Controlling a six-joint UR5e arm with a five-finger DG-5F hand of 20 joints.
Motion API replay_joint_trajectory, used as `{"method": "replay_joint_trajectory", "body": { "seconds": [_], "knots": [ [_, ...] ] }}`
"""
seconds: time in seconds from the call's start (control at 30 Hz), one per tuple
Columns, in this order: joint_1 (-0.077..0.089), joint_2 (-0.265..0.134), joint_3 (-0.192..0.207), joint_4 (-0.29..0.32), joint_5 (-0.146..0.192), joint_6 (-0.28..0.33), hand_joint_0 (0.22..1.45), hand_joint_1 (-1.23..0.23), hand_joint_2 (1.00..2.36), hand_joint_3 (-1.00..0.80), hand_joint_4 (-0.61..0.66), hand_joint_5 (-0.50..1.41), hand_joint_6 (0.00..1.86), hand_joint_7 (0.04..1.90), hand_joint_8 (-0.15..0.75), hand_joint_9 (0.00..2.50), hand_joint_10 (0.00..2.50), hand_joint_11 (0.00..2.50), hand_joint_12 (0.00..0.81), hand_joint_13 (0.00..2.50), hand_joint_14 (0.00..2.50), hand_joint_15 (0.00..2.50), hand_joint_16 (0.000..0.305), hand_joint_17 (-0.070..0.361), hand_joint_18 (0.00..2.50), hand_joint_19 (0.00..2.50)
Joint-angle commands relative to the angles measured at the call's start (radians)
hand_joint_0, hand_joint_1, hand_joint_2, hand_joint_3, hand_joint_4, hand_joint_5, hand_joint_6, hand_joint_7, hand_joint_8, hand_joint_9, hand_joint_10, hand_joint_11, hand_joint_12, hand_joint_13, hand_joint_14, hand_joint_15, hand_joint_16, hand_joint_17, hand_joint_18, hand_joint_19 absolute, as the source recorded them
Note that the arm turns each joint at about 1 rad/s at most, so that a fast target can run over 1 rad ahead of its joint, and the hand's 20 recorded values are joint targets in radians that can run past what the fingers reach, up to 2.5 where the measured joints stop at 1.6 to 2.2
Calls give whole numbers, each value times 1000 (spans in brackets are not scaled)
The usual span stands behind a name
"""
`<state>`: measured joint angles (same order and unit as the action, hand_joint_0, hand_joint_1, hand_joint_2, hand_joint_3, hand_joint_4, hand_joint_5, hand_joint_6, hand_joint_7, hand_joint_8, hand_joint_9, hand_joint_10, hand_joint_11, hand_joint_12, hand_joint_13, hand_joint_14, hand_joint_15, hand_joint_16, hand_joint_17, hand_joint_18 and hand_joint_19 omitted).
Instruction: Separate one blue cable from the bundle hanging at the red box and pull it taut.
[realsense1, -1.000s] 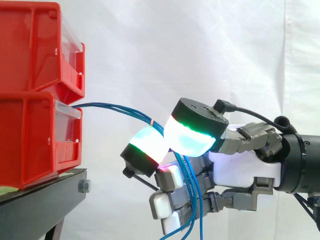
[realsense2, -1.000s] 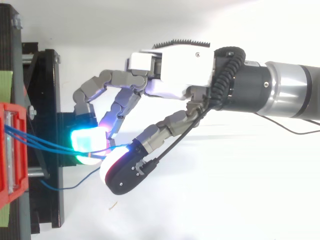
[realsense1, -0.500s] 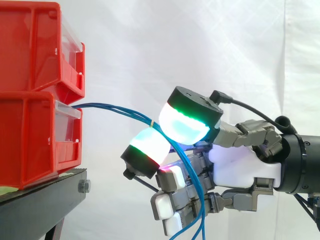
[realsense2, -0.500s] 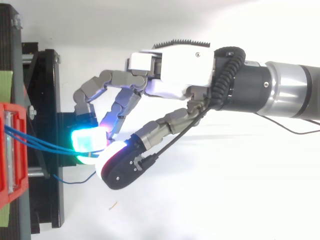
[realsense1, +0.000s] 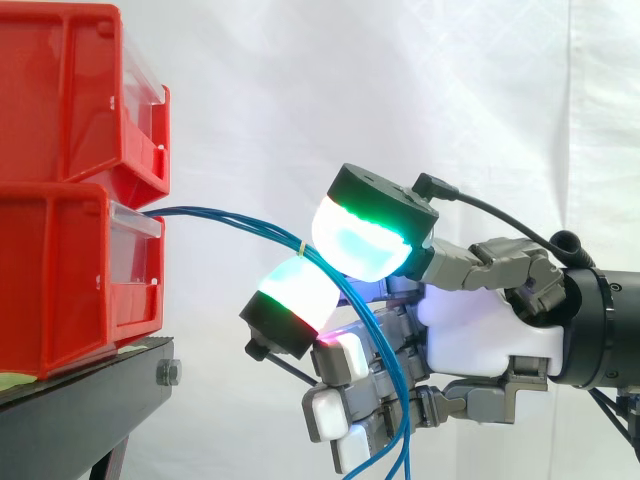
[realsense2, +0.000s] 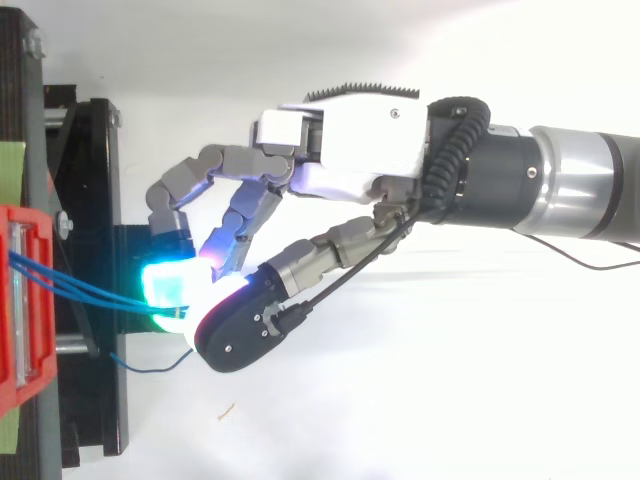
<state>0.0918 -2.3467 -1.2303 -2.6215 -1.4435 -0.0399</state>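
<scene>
A bundle of thin blue cables (realsense1: 230, 216) leaves the lower red box (realsense1: 70, 270) and arcs right, then drops past my hand (realsense1: 480, 335). A small yellow tie (realsense1: 301, 243) binds the bundle just before the hand. The thumb's glowing pad (realsense1: 365, 240) sits on top of the cables and a curled finger's pad (realsense1: 295, 295) sits under them, so the strands run pinched between the two. How many strands are caught is hidden. From above, the two pads meet beside the cables (realsense2: 90, 290), right of the box (realsense2: 25, 300).
A second red box (realsense1: 70, 90) is stacked on the lower one. Both rest on a black stand (realsense1: 80, 400) at the left. One loose cable end (realsense2: 150, 365) curls below the stand's edge. A white curtain hangs behind.
The thumb has swung up and left, closing over the cables against the finger pad. The loose cable end in the top view has shifted slightly right. The arm has stayed in place.
</scene>
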Motion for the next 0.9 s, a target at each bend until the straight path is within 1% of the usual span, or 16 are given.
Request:
{"method": "replay_joint_trajectory", "body": {
  "seconds": [0.0,0.07,0.1,0.2,0.23,0.37,0.4,0.43,0.47,0.53,0.57,0.67,0.77,0.8,0.83,0.87],
  "knots": [
    [2,0,0,-6,0,0,657,-762,1006,-414,159,-180,780,1227,348,968,22,787,359,996,19,519,42,94,978,449],
    [0,0,0,-14,0,0,664,-786,1008,-381,150,-184,791,1232,344,948,25,796,359,987,19,519,42,95,978,436],
    [0,0,0,-22,0,2,694,-831,1008,-376,170,-194,814,1205,343,939,24,806,357,976,19,513,42,96,977,429],
    [0,1,0,-23,-2,5,726,-873,1006,-433,195,-201,833,1159,339,918,24,804,353,967,19,507,42,96,962,404],
    [2,0,0,-23,-2,5,747,-895,1000,-500,184,-204,843,1146,337,919,24,814,352,967,19,504,43,96,964,387],
    [2,0,0,-22,-2,5,766,-890,1000,-500,185,-202,864,1169,334,937,24,813,345,972,20,494,42,95,965,377],
    [0,0,0,-20,-2,5,762,-884,1000,-500,178,-200,867,1156,335,951,24,823,344,975,19,505,42,95,965,377],
    [0,1,0,-18,-2,5,719,-871,1000,-500,177,-196,867,1150,335,952,25,830,343,977,22,500,42,94,963,379],
    [2,0,0,-20,0,5,713,-869,1000,-500,171,-196,867,1151,335,953,25,830,342,978,19,498,42,94,964,380],
    [2,0,0,-23,0,5,613,-820,1000,-500,177,-191,861,1149,342,972,24,825,346,980,21,509,42,94,964,401],
    [2,0,0,-23,0,5,605,-813,1000,-500,178,-191,861,1150,341,973,25,830,346,981,19,509,42,94,964,400],
    [2,0,0,-25,0,5,537,-724,1000,-500,199,-194,839,1137,346,976,24,815,359,992,20,504,44,98,991,409],
    [2,0,0,-23,0,5,540,-671,1000,-500,203,-195,834,1122,347,978,23,816,362,1000,20,504,43,97,995,417],
    [2,0,0,-23,0,5,561,-656,1000,-500,197,-195,831,1131,342,975,23,809,356,997,19,516,42,95,995,431],
    [2,0,0,-25,0,5,608,-642,1000,-500,179,-196,828,1130,339,978,24,808,351,999,21,511,41,92,984,438],
    [2,0,0,-25,0,5,658,-684,1000,-500,131,-193,828,1147,333,990,24,807,351,1010,19,521,41,92,986,439]
  ]
}}
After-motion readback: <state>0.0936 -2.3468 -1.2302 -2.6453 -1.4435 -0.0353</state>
